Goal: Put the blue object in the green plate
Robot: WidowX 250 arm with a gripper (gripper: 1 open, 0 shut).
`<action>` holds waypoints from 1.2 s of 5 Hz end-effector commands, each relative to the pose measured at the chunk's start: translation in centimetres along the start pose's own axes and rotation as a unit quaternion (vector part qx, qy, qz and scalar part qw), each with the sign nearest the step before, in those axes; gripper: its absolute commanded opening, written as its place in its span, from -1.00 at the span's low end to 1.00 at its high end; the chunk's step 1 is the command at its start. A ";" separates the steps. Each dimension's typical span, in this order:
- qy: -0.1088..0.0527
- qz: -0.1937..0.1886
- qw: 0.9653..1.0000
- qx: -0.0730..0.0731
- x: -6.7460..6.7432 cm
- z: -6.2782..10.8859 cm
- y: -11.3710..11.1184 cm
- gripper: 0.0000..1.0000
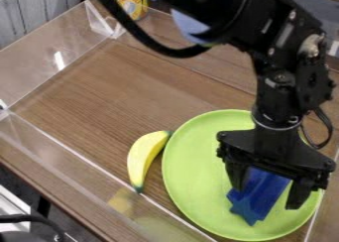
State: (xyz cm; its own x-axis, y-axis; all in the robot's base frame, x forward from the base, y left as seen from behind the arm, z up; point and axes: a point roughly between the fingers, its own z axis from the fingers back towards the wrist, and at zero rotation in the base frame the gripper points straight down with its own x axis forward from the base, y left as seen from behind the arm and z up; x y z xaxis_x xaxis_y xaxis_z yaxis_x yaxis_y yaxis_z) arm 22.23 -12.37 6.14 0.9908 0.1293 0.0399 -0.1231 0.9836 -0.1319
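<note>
One blue object (261, 199) lies on the green plate (199, 152), under the gripper (275, 185).

To the left, a yellow banana (145, 157) rests on the wooden table (133, 87), touching the plate's left rim. On the plate, the black gripper points down with its fingers spread wide to either side of the blue object, not clamped on it. Beyond stands a clear wall (66, 33).

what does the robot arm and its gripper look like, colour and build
The arm is mostly black, built from bulky rounded segments with a glossy sheen. A thin black cable loops off its upper part. The gripper is also black: a flat crossbar carrying straight, blocky fingers. No markings or labels can be made out.
</note>
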 end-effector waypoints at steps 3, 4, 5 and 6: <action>-0.016 -0.004 1.000 -0.013 -1.0 0.5 -1.5 1.00; -0.013 -0.004 1.000 -0.009 -0.8 0.9 -1.8 1.00; -0.012 -0.002 1.000 -0.006 -0.3 2.0 -1.4 1.00; -0.018 0.004 1.000 -0.003 0.6 4.0 -0.4 1.00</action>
State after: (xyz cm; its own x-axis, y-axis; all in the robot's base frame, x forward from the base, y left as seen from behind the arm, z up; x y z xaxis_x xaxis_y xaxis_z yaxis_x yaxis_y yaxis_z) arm 22.02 -12.06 8.98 0.9895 0.1405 0.0336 -0.1358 0.9840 -0.1151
